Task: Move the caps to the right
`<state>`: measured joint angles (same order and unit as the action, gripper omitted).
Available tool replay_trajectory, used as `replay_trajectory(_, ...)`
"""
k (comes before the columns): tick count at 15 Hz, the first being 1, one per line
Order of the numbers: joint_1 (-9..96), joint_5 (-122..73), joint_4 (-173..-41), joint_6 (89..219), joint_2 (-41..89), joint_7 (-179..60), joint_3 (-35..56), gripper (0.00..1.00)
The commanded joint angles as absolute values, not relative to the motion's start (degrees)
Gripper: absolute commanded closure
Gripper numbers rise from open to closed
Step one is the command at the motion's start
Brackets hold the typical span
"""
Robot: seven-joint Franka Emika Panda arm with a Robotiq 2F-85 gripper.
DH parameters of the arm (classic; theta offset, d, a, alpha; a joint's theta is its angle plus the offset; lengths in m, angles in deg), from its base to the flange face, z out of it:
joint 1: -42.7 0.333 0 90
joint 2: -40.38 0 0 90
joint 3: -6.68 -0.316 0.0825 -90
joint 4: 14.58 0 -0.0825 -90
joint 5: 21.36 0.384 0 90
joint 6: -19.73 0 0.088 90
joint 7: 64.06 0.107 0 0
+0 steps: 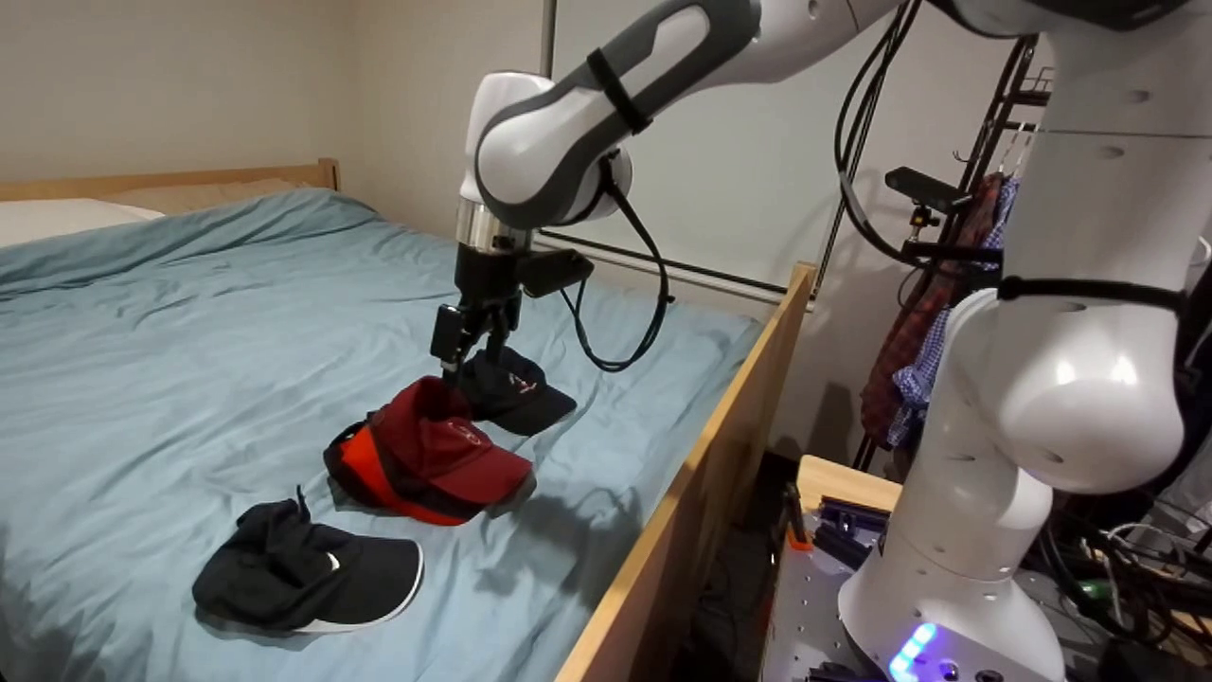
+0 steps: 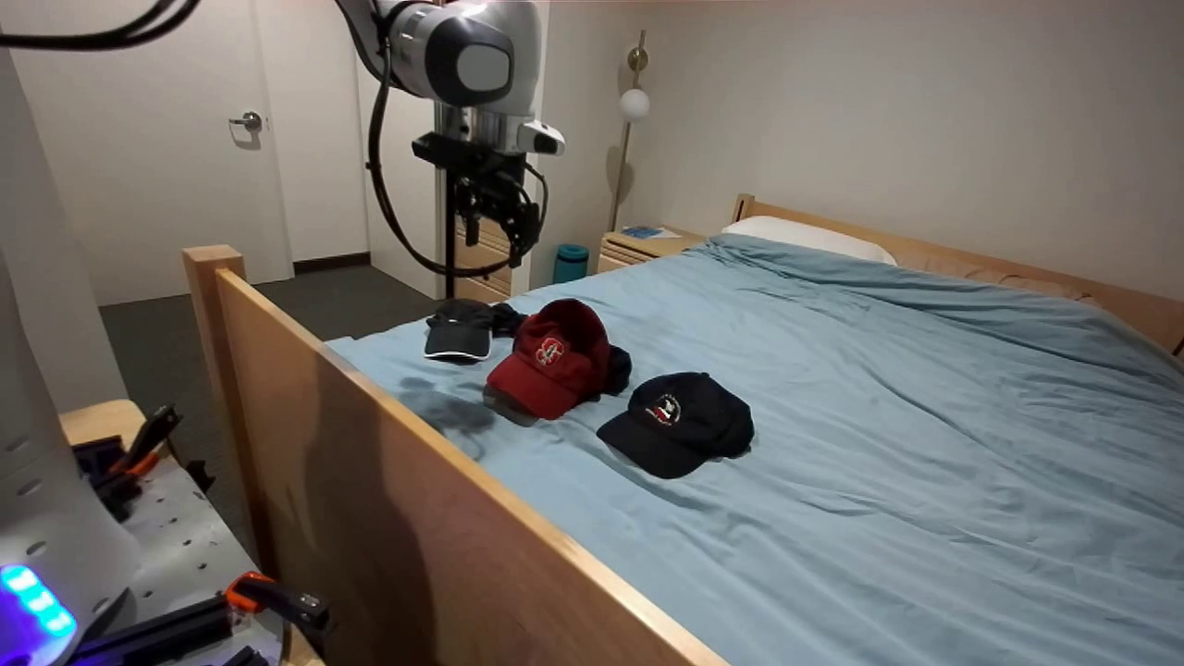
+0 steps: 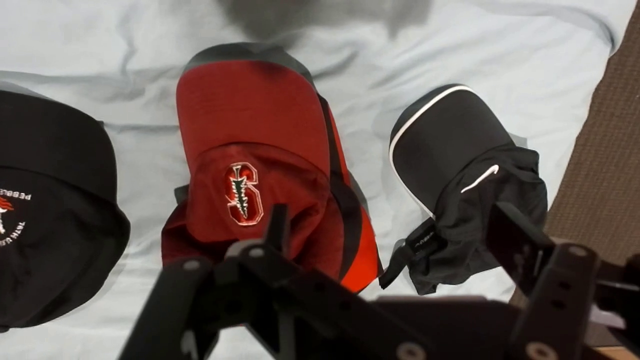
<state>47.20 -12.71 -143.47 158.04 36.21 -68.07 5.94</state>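
A dark red fabric baseball cap with a curved brim and an S emblem (image 3: 252, 112) is lying in the middle of a row, with what looks like a bright orange-red and black fabric cap (image 3: 362, 256) showing beneath it. In an exterior view, a soft, crumpled black fabric cap with a white-edged brim (image 1: 308, 578) is resting nearer and to the left of this pair; in an exterior view, a rounded black fabric cap with a small crest (image 2: 680, 421) is resting nearer and to the right of it. All are lying on a wrinkled light blue fabric bedcover (image 1: 237, 313), near the bed's flat pale-wood footboard (image 2: 481, 573).

Over the row, a black two-fingered gripper (image 3: 390, 210) is pointing straight down, its fingers (image 3: 517, 235) spread wide apart, gripping nothing and hanging well clear of the caps. In the wrist view, one finger is showing across the dark red crown, the other across the white-edged cap. The jointed white-and-grey robot arm (image 1: 559, 142) is standing at the right in an exterior view, reaching leftward over the footboard and bending down at the wrist, where a dark boxy camera (image 1: 557, 273) is jutting to the right. Far off, a white pillow (image 2: 805, 236) is lying by the wooden headboard (image 2: 925, 256).
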Motion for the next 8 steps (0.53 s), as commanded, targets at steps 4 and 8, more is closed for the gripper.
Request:
replay_trajectory(4,45.67,-16.17,-143.46,156.85,32.22,-71.95,5.26,0.00)
replay_trajectory(8,44.31,-15.54,-143.57,155.36,29.80,-85.14,4.25,0.00)
